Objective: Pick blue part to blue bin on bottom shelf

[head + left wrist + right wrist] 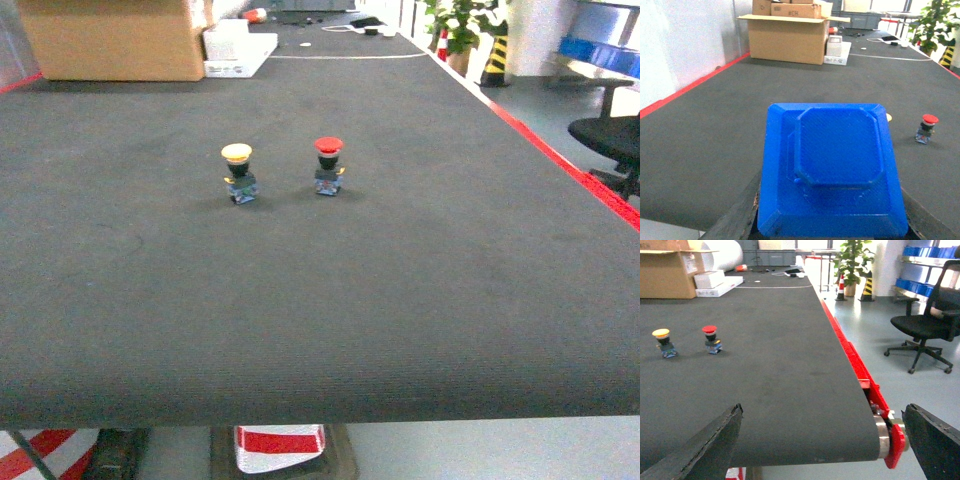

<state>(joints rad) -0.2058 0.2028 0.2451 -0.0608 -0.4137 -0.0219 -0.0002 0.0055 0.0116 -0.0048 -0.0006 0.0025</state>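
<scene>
A blue part (832, 170), a flat square plastic piece with a raised octagonal centre, fills the left wrist view. My left gripper (830, 220) is shut on it, with a dark finger against each of its lower sides. It hangs above the near end of the dark conveyor belt (715, 150). My right gripper (823, 410) stands open over the belt's near right corner with nothing between its fingers (705, 445). Neither gripper appears in the head view. The bottom shelf and its blue bin are in the right wrist view.
A yellow push-button (238, 172) and a red push-button (328, 165) stand upright mid-belt. Cardboard boxes (115, 38) and white boxes (238, 48) sit at the far end. A red rail (850, 355) edges the belt's right side. An office chair (932, 315) and blue containers (920, 252) stand beyond.
</scene>
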